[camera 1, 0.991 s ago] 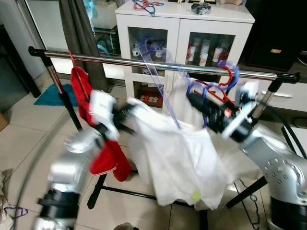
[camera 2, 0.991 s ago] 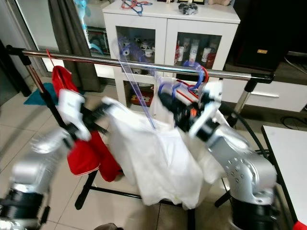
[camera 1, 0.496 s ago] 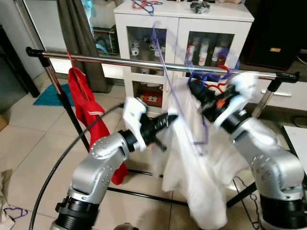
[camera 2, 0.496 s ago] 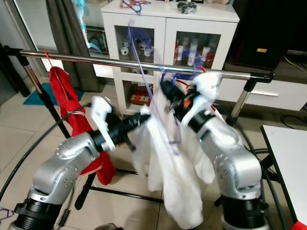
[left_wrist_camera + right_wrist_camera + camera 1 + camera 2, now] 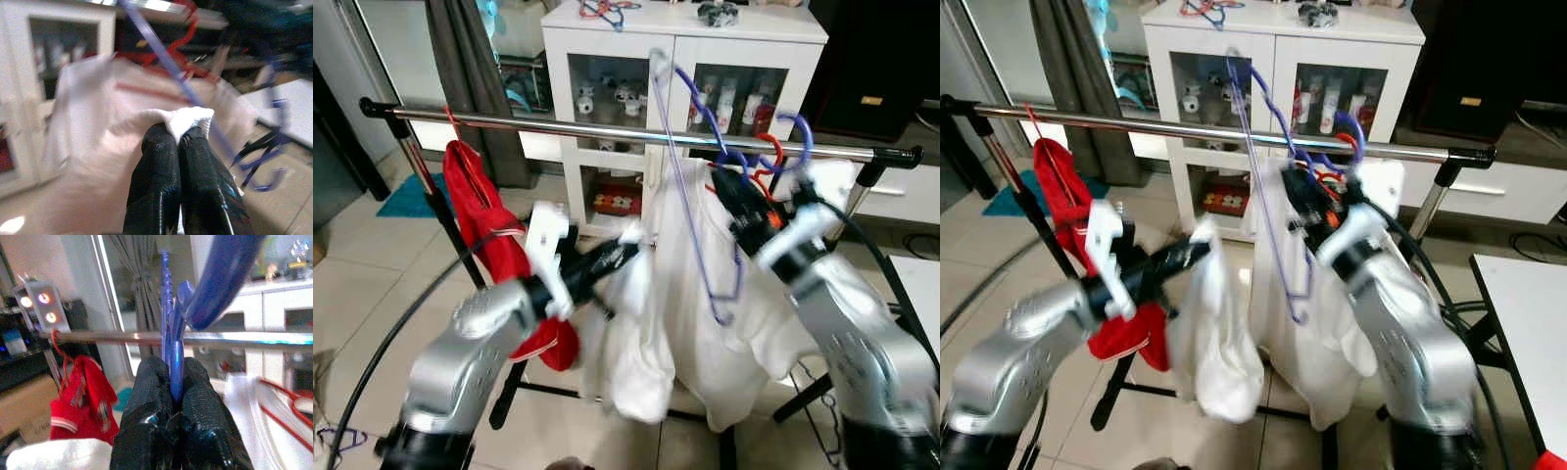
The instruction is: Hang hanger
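- Clothes rail [image 5: 558, 126]: a chrome bar is seen spanning the scene from left to right, carried on black-footed uprights.
- Blue hanger [image 5: 700, 196]: it is held up in front of the rail near the middle, its hook raised above the bar and not yet seated on it; its lower bend is seen against the white cloth.
- Right pincer [image 5: 173, 396]: it is clenched on the blue hanger's wire, just below the rail and to the right of centre.
- Left pincer [image 5: 178, 142]: its fingers are pressed together on a fold of the white garment [image 5: 695, 323], to the left of the hanger.
- White garment: it is draped below the rail; a bunched part hangs from the left pincer.
- Red garment [image 5: 489, 245]: it is hung on a red hanger at the left end of the rail.
- White cabinet [image 5: 607, 59]: it is placed behind the rail, with glass doors and small items inside.
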`<state>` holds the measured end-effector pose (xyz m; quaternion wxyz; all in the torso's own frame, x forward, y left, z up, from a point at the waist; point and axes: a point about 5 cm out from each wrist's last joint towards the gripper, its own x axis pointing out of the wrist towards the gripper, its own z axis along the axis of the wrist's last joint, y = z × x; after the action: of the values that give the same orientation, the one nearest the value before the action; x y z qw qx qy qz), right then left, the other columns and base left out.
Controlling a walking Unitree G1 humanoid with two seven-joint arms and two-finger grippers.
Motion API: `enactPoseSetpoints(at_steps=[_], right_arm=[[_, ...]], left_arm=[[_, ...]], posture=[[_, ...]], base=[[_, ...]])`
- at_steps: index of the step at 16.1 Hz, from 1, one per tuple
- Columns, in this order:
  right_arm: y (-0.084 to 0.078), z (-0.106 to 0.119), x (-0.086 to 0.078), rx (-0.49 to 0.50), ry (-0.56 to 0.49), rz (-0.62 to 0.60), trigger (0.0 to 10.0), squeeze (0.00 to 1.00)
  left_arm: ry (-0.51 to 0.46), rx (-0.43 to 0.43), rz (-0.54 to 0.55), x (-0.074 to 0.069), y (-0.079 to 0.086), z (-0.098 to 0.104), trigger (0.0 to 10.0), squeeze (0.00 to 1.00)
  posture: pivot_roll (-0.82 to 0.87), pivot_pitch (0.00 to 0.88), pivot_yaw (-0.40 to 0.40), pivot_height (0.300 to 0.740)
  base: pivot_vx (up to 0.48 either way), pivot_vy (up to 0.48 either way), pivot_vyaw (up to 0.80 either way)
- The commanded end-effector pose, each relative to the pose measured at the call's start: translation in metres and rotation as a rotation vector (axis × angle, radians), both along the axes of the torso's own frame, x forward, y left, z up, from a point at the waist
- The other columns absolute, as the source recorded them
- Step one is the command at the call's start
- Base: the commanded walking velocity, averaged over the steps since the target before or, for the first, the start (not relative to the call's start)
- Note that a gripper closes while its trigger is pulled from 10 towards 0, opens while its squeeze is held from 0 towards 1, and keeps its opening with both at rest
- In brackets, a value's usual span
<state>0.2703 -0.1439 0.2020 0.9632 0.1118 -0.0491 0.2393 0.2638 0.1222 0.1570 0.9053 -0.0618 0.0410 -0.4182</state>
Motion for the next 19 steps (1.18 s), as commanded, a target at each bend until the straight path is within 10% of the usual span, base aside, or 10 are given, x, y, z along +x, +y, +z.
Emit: enactPoseSetpoints(at_steps=[1,2,3,6,19], right_arm=[[0.002,-0.001,-0.016,-0.054,0.022,0.045,10.0,0.0],[0.003,-0.014,-0.035,-0.162,0.068,0.094,10.0,0.0],[0.004,-0.019,-0.041,-0.211,0.08,0.104,10.0,0.0],[-0.003,-0.036,-0.062,-0.212,0.17,0.036,10.0,0.0],[-0.004,-0.022,-0.062,-0.1,0.164,-0.024,10.0,0.0]], left_arm=[[-0.023,0.022,0.08,-0.002,0.009,0.006,0.0,0.0],[0.02,0.057,0.181,-0.007,0.021,-0.001,7.7,0.0],[0.038,0.078,0.227,-0.008,0.025,-0.004,10.0,0.0],[0.101,0.106,0.368,-0.013,0.032,-0.014,10.0,0.0],[0.103,0.152,0.266,-0.033,0.024,-0.012,10.0,0.0]], posture=[[0.02,0.0,0.031,0.74],[0.01,0.0,0.032,0.74],[0.01,0.0,0.033,0.74],[0.0,0.0,0.034,0.74],[0.02,0.001,0.008,0.74]], base=[[0.0,0.0,0.0],[0.0,0.0,0.0],[0.0,0.0,0.0],[0.0,0.0,-0.27],[0.0,0.0,-0.8]])
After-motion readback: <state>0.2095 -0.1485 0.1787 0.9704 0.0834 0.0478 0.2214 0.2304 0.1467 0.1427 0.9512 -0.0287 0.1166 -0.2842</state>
